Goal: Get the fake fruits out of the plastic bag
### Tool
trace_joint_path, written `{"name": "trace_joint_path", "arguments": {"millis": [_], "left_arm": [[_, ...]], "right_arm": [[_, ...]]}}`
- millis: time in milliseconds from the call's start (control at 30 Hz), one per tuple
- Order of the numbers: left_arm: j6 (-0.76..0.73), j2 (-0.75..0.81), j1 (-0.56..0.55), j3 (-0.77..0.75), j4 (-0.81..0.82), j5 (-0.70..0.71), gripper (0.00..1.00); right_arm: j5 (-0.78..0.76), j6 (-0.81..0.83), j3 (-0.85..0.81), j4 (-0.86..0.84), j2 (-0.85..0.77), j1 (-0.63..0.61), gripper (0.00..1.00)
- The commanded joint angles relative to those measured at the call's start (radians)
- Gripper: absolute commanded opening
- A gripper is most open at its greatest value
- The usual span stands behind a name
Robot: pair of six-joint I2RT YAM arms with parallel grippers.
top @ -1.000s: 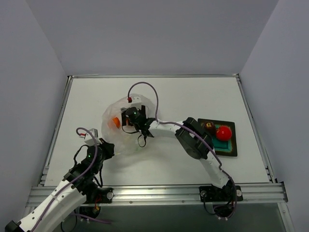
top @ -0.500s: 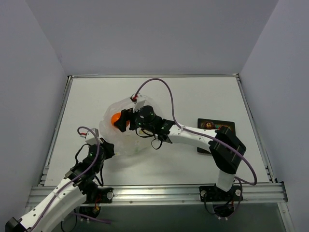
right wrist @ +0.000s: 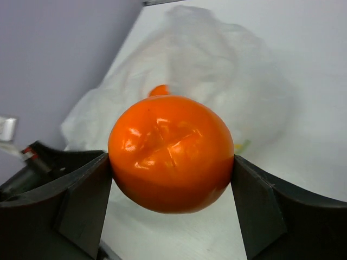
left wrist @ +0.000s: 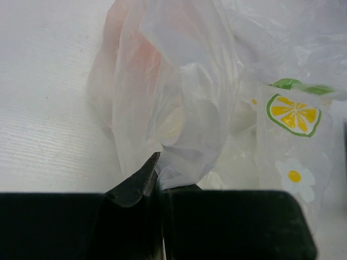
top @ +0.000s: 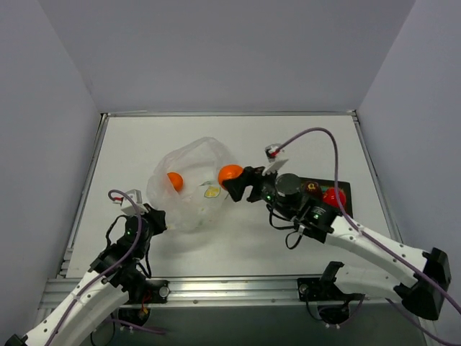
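Observation:
The translucent plastic bag (top: 191,184) lies left of centre on the table, with one orange fruit (top: 174,181) still inside it. My right gripper (top: 232,183) is shut on a second orange fruit (top: 230,174), held in the air just right of the bag's edge; the right wrist view shows this glossy fruit (right wrist: 171,153) squeezed between both fingers, with the bag (right wrist: 217,81) behind it. My left gripper (top: 153,218) is shut on the bag's near left edge, a pinched fold of plastic (left wrist: 179,157) rising from its jaws. A red fruit (top: 333,196) and a dark maroon fruit (top: 312,187) sit on the black tray.
The black tray (top: 346,216) with a teal centre lies at the right of the table. The right arm stretches from its base across the near right side. Grey walls close in the table on three sides.
My right gripper has drawn out of the bag to the right, carrying an orange fruit. The bag has slumped open. The left gripper keeps its pinch on the bag edge.

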State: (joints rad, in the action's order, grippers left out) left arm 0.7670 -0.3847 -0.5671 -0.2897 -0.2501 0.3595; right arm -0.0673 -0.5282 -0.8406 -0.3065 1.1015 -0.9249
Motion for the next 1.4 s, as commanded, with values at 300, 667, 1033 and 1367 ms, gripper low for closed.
{"name": "trace_joint_path", "arguments": {"millis": [300, 667, 1033, 1367], "left_arm": [[-0.090, 0.073, 0.003, -0.045, -0.064, 0.001, 0.02], [-0.081, 0.130, 0.003, -0.042, -0.089, -0.022, 0.02], [-0.080, 0.147, 0.003, -0.042, -0.095, -0.025, 0.02], [-0.077, 0.164, 0.003, -0.043, -0.117, -0.022, 0.02]], "right_arm": [[-0.644, -0.634, 0.351, 0.745, -0.434, 0.047, 0.53], [-0.836, -0.717, 0.313, 0.759, -0.212, 0.138, 0.51], [-0.816, -0.721, 0.354, 0.693, -0.117, 0.185, 0.65], [-0.779, -0.676, 0.321, 0.682, -0.032, 0.218, 0.81]]}}
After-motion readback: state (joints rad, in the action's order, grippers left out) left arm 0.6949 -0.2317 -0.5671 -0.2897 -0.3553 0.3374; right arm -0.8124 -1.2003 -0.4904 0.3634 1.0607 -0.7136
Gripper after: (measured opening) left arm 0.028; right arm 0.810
